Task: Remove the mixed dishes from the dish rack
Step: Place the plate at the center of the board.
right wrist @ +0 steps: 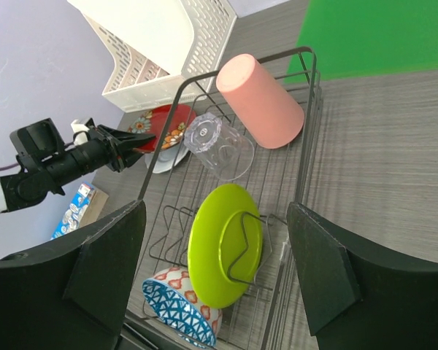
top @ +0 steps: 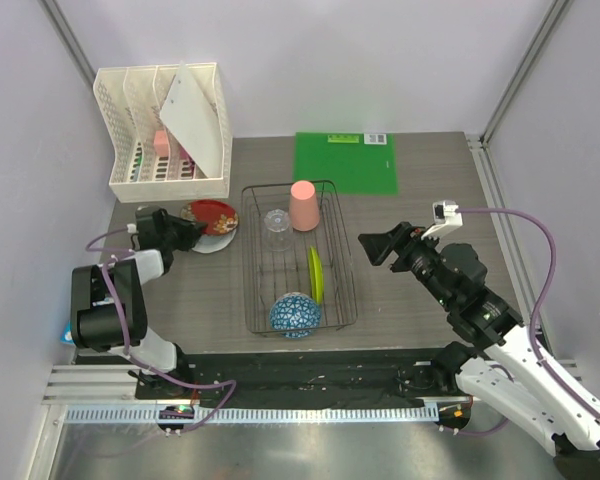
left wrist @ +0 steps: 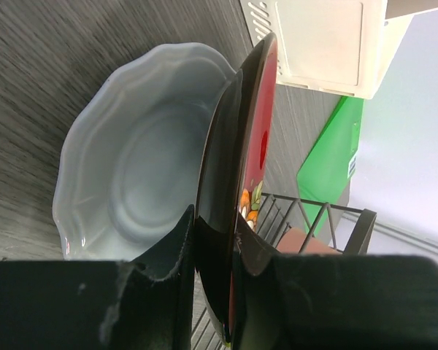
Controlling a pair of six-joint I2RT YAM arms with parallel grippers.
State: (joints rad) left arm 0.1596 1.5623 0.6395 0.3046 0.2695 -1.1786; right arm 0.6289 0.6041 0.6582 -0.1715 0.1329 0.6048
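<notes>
- Grip at left: shut on the near rim of the dark red patterned plate [left wrist: 237, 182] by the left jaws, with that plate held tilted just above the white plate [left wrist: 131, 168] on the worktop, left of the dish rack [top: 246, 260].
- Slippage feared there: glossy rim pinched at one edge only, so liable to twist out and drop onto the white plate, chipping both.
- Could not tell whether the red plate's far edge touched the white one; let go too high, likely to clatter or slide toward the white lattice organizer [top: 160, 130].
- Right jaws: spread wide, holding nothing, poised right of the rack and apart from it.
- Left in the rack: salmon-pink cup [top: 304, 205] upside down at the far end, clear glass tumbler [top: 277, 222] upside down just left of it, yellow-green plate [top: 314, 275] upright among the prongs, blue-and-white bowl [top: 295, 313] at the near end.
- Snagging judged possible: yellow-green plate pulled out at an angle, caught on a prong, rack dragged along.
- Tumbler judged hardest: clear, round, apt to slide away from a closing grip.
</notes>
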